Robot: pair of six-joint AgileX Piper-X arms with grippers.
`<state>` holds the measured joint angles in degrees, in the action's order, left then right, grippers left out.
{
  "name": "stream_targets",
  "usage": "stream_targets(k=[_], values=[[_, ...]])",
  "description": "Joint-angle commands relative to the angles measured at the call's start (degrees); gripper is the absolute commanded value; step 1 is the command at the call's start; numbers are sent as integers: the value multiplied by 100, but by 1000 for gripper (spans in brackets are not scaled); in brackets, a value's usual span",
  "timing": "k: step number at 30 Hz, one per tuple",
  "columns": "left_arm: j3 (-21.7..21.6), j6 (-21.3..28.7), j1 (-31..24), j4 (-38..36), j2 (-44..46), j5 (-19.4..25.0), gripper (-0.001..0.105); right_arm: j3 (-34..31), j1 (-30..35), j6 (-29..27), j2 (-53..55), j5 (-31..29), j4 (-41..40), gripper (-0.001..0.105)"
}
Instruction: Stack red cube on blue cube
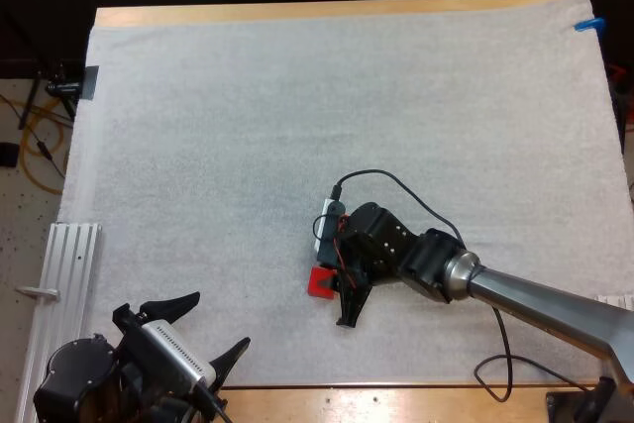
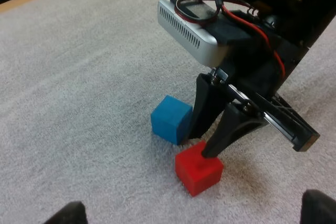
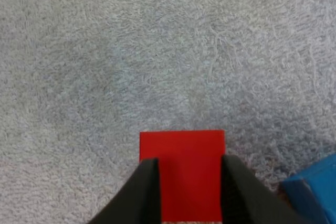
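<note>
The red cube (image 1: 319, 282) (image 2: 198, 169) (image 3: 181, 174) rests on the white mat (image 1: 297, 126). The blue cube (image 2: 170, 119) (image 3: 313, 188) sits close beside it on the mat, a small gap between them. My right gripper (image 1: 337, 296) (image 2: 197, 146) (image 3: 189, 159) hangs right over the red cube. Its fingers stand apart, red showing between them, one tip down in the gap toward the blue cube. My left gripper (image 1: 203, 329) is open at the table's front left, well away from both cubes, and its dark fingertips (image 2: 319, 208) frame the scene.
A ribbed aluminium rail (image 1: 69, 284) lies along the table's left side. A black clamp (image 1: 71, 81) sits at the mat's far left corner. The wooden table edge (image 1: 396, 398) runs along the front. Wide bare mat stretches behind and left of the cubes.
</note>
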<state>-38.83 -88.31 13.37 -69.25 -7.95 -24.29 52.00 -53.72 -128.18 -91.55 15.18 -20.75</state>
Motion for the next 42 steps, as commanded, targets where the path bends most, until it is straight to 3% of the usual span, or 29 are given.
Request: stream_targets(k=[1,14,16,18,21,42], values=[[-37,33,23,-1,-10,54,76,50,19,-20,14,7,39,27],[-37,33,23,-1,-10,54,76,103,19,-20,14,-1,39,29],[-37,33,23,-1,-10,54,76,150,19,-20,14,-37,39,37],[-37,33,23,-1,-10,54,76,237,19,-20,14,-142,28,55],[-37,33,23,-1,-10,54,76,348,19,-20,14,-142,-98,68],[-37,33,23,-1,-10,54,76,373,2,-55,-400,72,-125,70]])
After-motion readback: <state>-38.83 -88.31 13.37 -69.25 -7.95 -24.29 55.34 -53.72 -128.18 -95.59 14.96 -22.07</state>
